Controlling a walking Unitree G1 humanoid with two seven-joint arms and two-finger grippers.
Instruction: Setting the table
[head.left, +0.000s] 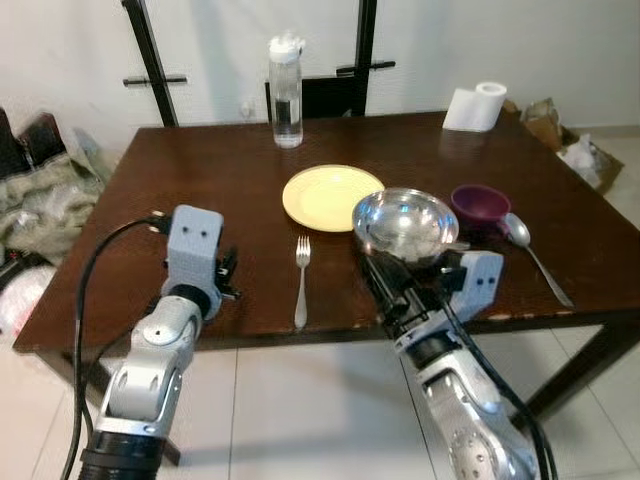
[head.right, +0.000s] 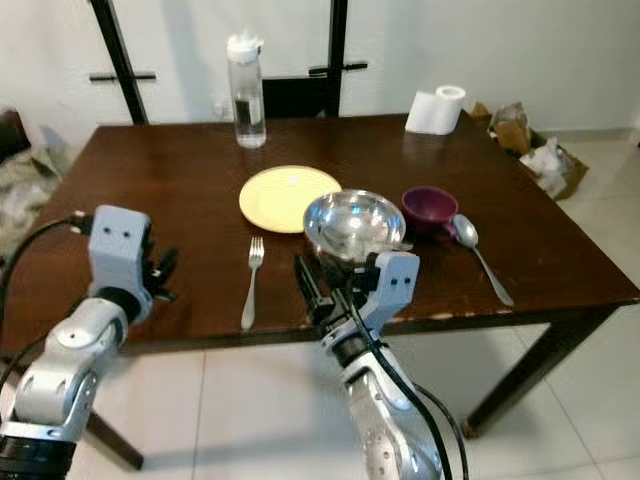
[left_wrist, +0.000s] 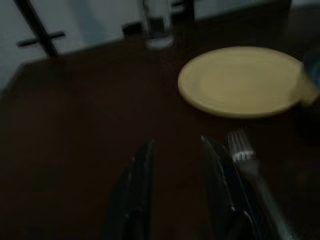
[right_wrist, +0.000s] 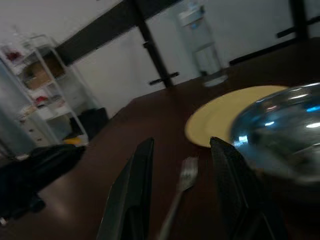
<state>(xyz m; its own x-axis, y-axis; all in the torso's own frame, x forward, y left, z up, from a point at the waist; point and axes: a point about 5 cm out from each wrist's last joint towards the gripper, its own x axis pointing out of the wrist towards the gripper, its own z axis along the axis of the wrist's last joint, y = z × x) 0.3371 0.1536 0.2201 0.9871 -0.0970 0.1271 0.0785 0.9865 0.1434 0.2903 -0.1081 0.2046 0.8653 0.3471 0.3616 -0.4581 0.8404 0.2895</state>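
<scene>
Plate (head.left: 332, 196), fork (head.left: 301, 280), bowl (head.left: 405, 222), cup (head.left: 480, 204) and spoon (head.left: 532, 250) sit on the table (head.left: 200, 180); arranging remains. My left tool (left_wrist: 177, 185) and right tool (right_wrist: 182, 190) hover apart, empty.

Dark wood table (head.left: 200, 190) on pale tiled floor (head.left: 300, 410) (white wall (head.left: 220, 50) behind), black chair (head.left: 330, 95).

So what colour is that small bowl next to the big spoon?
The small bowl is dark purple, almost maroon; the left eye view shows it best, beside the spoon.
</scene>
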